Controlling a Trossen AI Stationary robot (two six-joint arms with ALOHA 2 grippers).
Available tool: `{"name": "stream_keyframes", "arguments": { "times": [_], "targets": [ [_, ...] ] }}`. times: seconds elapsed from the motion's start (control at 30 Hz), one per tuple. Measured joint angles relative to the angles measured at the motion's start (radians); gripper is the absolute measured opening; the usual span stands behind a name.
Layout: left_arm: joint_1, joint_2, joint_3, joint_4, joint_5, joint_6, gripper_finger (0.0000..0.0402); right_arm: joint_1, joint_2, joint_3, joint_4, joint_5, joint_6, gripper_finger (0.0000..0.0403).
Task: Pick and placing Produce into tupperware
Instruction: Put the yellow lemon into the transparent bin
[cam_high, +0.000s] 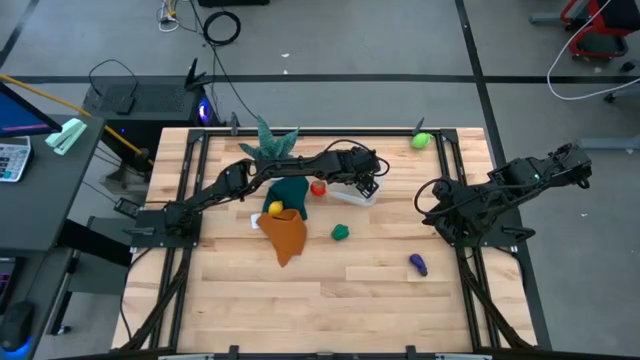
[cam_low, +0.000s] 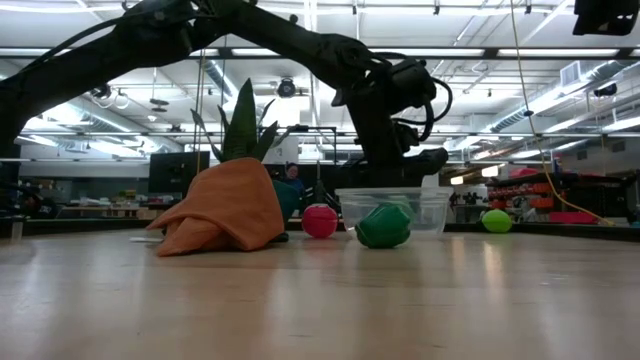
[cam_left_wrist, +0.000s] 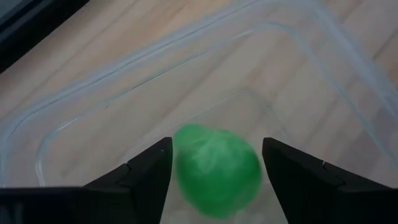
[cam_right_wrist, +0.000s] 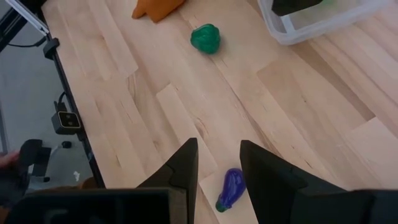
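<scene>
Left gripper (cam_left_wrist: 214, 171), fingers spread, above clear tupperware (cam_left_wrist: 81, 99), light green produce (cam_left_wrist: 216, 169) loose between them.

Free room and obstacles. The left gripper (cam_high: 366, 184) hangs over the tupperware (cam_high: 356, 193), fingers spread, a light green piece (cam_left_wrist: 216, 169) between them with a gap on each side. Crowding that box: red piece (cam_high: 318, 187), teal cloth (cam_high: 288, 190), orange cloth (cam_high: 285, 233), plant (cam_high: 270, 143). Dark green piece (cam_high: 340, 232) lies just in front. Bare table (cam_high: 330, 290) runs along the near edge; purple piece (cam_high: 418, 264) lies alone below the parked right gripper (cam_high: 432, 197).
</scene>
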Motion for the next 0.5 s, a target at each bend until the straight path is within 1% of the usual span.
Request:
{"name": "stream_keyframes", "arguments": {
  "times": [0.17, 0.5],
  "targets": [
    [0.0, 0.0, 0.0, 0.027, 0.0, 0.0, 0.0248, 0.0, 0.0, 0.0, 0.0, 0.001, 0.0, 0.0086],
    [0.0, 0.0, 0.0, 0.067, 0.0, 0.0, 0.0249, 0.0, 0.0, 0.0, 0.0, 0.002, -0.003, 0.0086]
  ]
}}
